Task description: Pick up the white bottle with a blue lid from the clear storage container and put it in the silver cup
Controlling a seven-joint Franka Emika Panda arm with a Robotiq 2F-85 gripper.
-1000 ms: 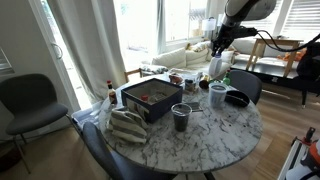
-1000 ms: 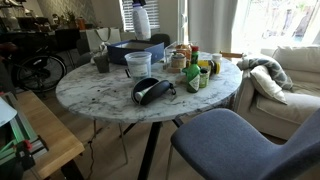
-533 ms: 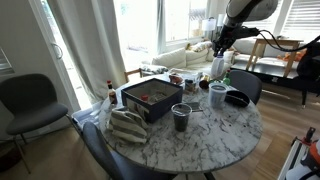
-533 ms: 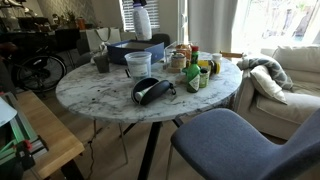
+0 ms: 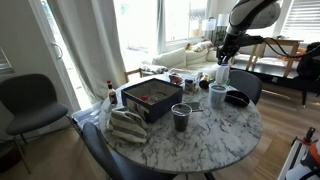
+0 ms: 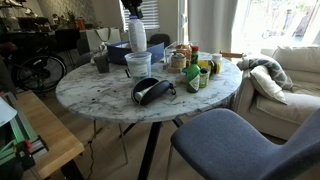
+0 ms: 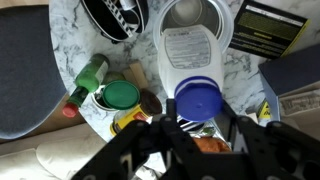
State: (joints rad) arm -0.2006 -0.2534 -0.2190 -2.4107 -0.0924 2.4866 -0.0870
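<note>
My gripper [image 7: 197,128] is shut on the white bottle [image 7: 192,50] at its blue lid [image 7: 200,100] and holds it upright. The bottle's base sits at the mouth of the clear storage container. In both exterior views the bottle [image 5: 222,72] [image 6: 137,35] hangs straight over the clear storage container [image 5: 217,96] [image 6: 138,66], with the gripper [image 5: 224,50] just above. The clear storage container [image 5: 135,105] [image 6: 114,52] stands right under the bottle.
A low black case [image 5: 237,98] [image 7: 120,15] sits right next to the clear storage container. The silver cup [image 5: 181,117], a striped folded cloth [image 5: 127,126] and a red-labelled bottle [image 5: 110,95] share the marble table. Jars and green-lidded bottles [image 6: 195,70] cluster nearby. Chairs ring the table.
My gripper has moved a little sideways and down with the bottle, bringing it from above the table to the clear storage container's mouth.
</note>
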